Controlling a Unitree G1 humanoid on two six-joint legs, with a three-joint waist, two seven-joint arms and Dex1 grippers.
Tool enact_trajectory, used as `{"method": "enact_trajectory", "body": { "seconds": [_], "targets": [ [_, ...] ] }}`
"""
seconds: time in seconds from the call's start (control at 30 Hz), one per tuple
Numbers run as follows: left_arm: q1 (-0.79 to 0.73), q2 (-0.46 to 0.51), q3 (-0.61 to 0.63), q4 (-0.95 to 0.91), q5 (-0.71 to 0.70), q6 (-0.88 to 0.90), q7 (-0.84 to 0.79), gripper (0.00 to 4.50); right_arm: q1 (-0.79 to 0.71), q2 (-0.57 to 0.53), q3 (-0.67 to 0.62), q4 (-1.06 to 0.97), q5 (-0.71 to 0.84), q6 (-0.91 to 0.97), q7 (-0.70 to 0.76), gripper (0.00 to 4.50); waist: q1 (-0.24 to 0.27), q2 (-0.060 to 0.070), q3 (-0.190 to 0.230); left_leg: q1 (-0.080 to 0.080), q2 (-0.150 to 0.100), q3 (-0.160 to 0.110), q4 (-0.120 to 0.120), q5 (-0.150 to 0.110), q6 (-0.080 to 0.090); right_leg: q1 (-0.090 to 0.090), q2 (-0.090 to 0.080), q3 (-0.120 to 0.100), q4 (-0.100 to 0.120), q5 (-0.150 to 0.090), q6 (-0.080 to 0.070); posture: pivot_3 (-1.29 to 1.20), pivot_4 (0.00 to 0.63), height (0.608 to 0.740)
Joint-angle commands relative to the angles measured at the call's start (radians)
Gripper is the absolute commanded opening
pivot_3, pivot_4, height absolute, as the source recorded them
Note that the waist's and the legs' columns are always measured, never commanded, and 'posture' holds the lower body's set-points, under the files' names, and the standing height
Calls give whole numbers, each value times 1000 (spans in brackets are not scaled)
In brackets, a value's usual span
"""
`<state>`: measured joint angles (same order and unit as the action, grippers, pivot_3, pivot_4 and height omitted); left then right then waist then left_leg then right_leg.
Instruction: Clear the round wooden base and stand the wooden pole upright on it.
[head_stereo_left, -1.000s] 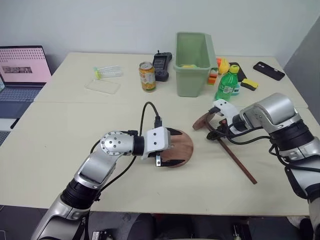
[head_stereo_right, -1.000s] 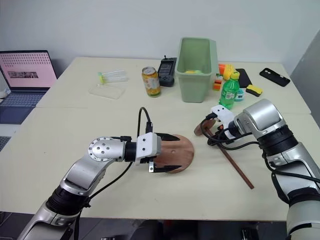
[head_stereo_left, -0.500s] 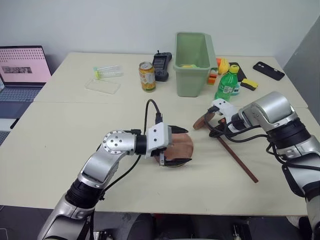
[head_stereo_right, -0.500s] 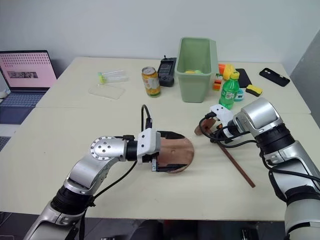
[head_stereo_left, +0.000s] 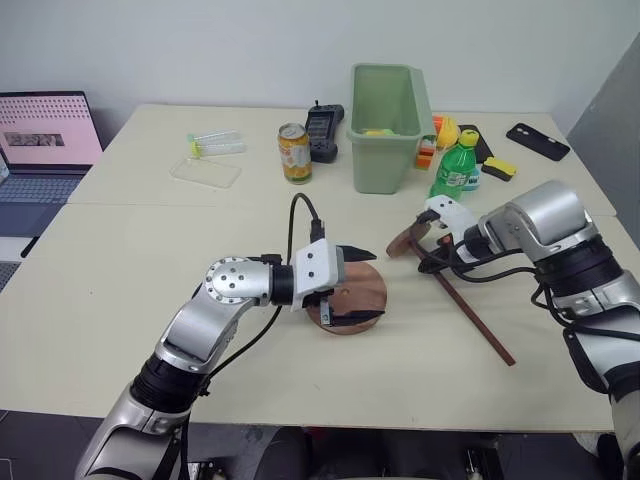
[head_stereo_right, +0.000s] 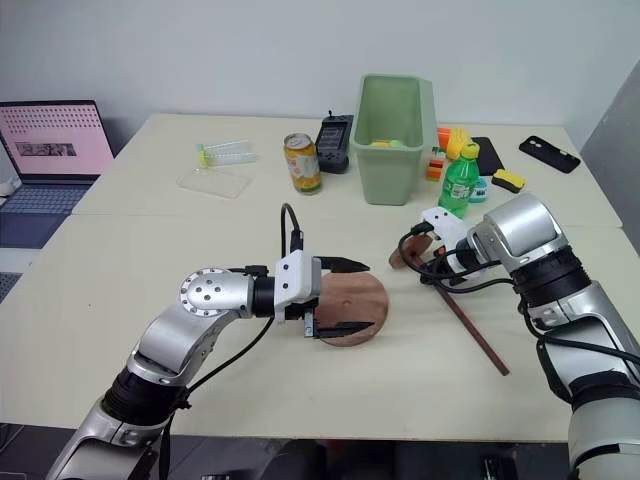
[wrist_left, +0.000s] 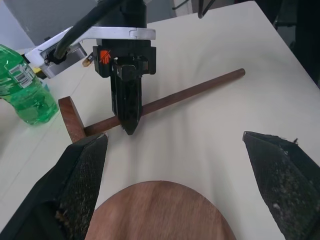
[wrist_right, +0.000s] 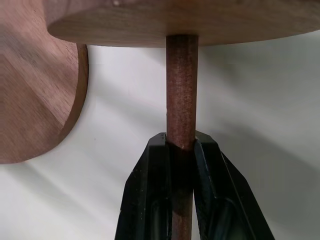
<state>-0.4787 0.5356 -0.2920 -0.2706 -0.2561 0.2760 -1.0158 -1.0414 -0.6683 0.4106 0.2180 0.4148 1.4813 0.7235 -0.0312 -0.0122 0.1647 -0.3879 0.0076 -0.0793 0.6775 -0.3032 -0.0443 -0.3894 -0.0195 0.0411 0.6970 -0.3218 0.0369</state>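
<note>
The right pincer (wrist_right: 181, 150) was clamped shut on the wooden pole (head_stereo_left: 470, 316), gripping the thin rod close to its disc end. The pole lay slanted on the worktop (head_stereo_left: 120, 300), its disc toward 11 o'clock and its free end toward 5 o'clock.

The left pincer (head_stereo_left: 358, 285) was wide open, its two black fingers (wrist_left: 80, 185) spread either side of the round wooden base (head_stereo_left: 355, 297) without clearly touching it. The base lay flat near the worktop's middle, at about 7 to 8 o'clock from the pole's disc and just beside it.

Beyond them, toward 12 o'clock, stood a green bin (head_stereo_left: 385, 128), with a drinks can (head_stereo_left: 294, 153) to its left and a green bottle (head_stereo_left: 456, 168) to its right. A laptop (head_stereo_left: 45, 140) sat at the far 10 o'clock edge, partly cut off. The right arm's cables hid part of the pole's disc.
</note>
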Motion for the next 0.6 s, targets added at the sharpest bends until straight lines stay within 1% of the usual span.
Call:
{"method": "enact_trajectory", "body": {
  "seconds": [0.03, 0.13, 0.17, 0.2, 0.23, 0.33, 0.4, 0.5, 0.53, 0.6],
  "targets": [
    [-33, 8, 31, -11, -6, -9, -5, 4500, -43, -30, -81, -95, 14, 8, 1, 222, 0, 0, 0, 0, 0, 0, 0, 0, 0, 0, 0, 0, 0, 0, 0, 0, 150, 740],
    [-42, 11, 36, 3, -4, -16, -8, 4500, -52, -27, -131, -121, 20, 32, -12, 222, 0, 0, 0, -1, 0, 0, 0, 0, 0, 0, 0, 0, 0, 0, 0, 0, 150, 740],
    [-47, 10, 38, 8, -4, -17, -6, 4500, -45, -47, -128, -153, 14, -8, -1, 222, 0, 0, 0, -1, 0, 0, 0, 0, 0, 0, 0, 0, 0, 0, 0, 0, 150, 740],
    [-54, 10, 44, 17, -4, -18, -2, 4500, -34, -72, -133, -204, -1, -93, 14, 222, 0, 0, 0, -1, 0, 0, 0, 0, 0, 0, 0, 0, 0, 0, 0, 0, 150, 740],
    [-63, 11, 58, 28, -9, -11, 6, 4500, -42, -87, -159, -231, -10, -141, 12, 222, 1, 0, 0, -1, 0, 0, 0, 0, 0, 0, 0, 0, 0, 0, 0, 0, 150, 740],
    [-72, 35, 92, 46, -21, -2, -3, 4500, -41, -122, -224, -290, -6, -198, 14, 222, 1, 1, 0, -3, 0, 0, 1, 0, 0, -2, 0, -1, 0, 0, 0, 0, 150, 740],
    [-71, 61, 117, 50, -35, 6, -22, 4500, 0, -131, -283, -357, 25, -240, 30, 222, 1, 1, 0, -3, 0, -1, 0, 0, 0, -2, 0, -1, 0, 0, 0, 0, 150, 740],
    [-63, 106, 159, 48, -66, 28, -51, 4500, 86, -91, -395, -469, 97, -306, 49, 222, 1, 0, 0, -5, 1, -1, 0, 0, 0, -3, 0, -1, -1, 0, 0, 0, 150, 740],
    [-60, 122, 171, 48, -73, 36, -58, 4500, 115, -57, -437, -500, 118, -326, 35, 222, 0, 0, 0, -5, 1, -1, 0, 0, 0, -3, 0, -1, 0, 0, 0, 0, 150, 740],
    [-56, 139, 184, 49, -81, 44, -67, 4500, 144, -15, -480, -531, 139, -343, 10, 222, -1, 1, 0, -5, 1, -1, 0, 0, 0, -4, 0, -1, 0, 0, 0, 0, 150, 740]
  ]
}}
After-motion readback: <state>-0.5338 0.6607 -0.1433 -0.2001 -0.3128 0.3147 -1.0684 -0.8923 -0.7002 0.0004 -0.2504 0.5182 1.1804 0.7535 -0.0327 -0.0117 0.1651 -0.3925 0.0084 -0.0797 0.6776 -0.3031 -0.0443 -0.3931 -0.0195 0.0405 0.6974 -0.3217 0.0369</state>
